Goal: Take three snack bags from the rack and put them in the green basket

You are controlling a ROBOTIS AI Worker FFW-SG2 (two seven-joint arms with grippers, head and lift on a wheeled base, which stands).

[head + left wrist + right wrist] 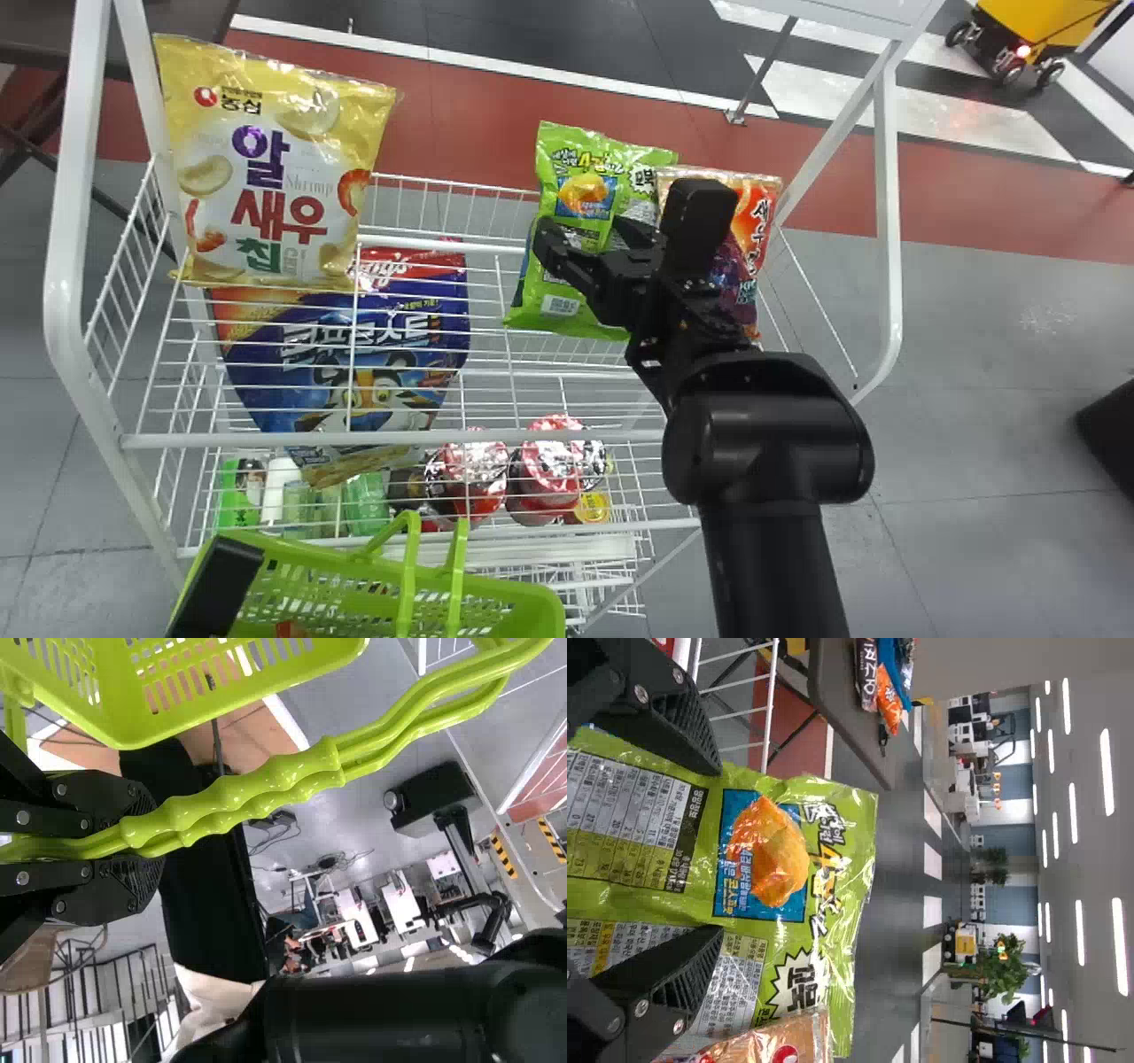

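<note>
Three bags needed; picking is the step in hand, right arm working the rack (62, 283). Right claw (713, 850) is at the green snack bag (576, 190), fingers apart, bag's printed face showing between them. Not a grip; whether the pads touch the film, cannot tell. Bag stands on the upper wire level, leaning slightly, orange snack bag (765, 213) right beside it.

Left claw (146, 848) is clamped on the handles (248, 793) of the green basket (527, 592), in front of the rack, low. Something orange (288, 629) shows inside the basket, possibly a bag already in; count unclear.

Yellow snack bag (283, 168) and blue snack bag (425, 332) are also on the rack, left side.

Next move: get the film between the pads, close, lift clear of the wire, carry over to the basket, release inside. Risk: orange bag sits close and could get pinched or dragged along; slick film may slip if only the surface is caught.
</note>
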